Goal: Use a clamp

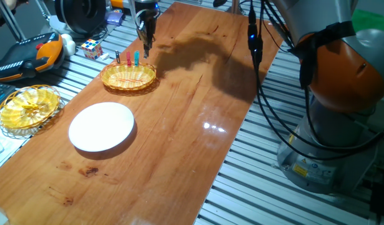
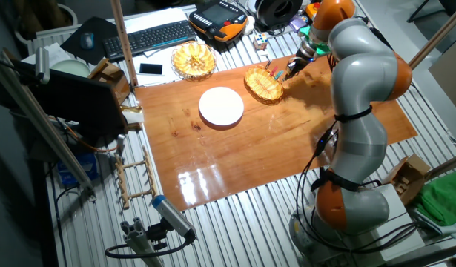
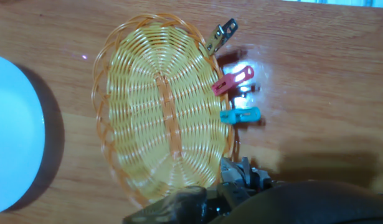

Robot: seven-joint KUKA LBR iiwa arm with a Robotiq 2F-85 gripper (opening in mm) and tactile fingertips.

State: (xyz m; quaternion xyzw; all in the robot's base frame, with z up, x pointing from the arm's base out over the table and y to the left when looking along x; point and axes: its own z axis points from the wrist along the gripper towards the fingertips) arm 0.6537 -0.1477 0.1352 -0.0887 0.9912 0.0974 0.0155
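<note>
A thin pale grey clamp point(image 3: 238, 173) shows at the bottom of the hand view, sticking out from between my fingers at the near rim of the yellow wicker basket point(image 3: 160, 106). My gripper point(image 3: 231, 188) is shut on it. A dark peg point(image 3: 220, 36), a red peg point(image 3: 232, 81) and a teal peg point(image 3: 240, 116) are clipped along the same rim. In one fixed view my gripper point(image 1: 146, 51) points down just right of the teal peg point(image 1: 137, 57), above the basket's point(image 1: 128, 76) back edge. The clamp is too small to make out there. The white plate point(image 1: 102, 127) lies nearer the front.
A second yellow wire basket point(image 1: 29, 106), a Rubik's cube point(image 1: 90, 47) and an orange-black teach pendant point(image 1: 26, 56) sit off the table's left side. Black cables point(image 1: 257, 56) hang over the right edge by the robot base point(image 1: 329, 144). A keyboard point(image 2: 150, 35) lies behind.
</note>
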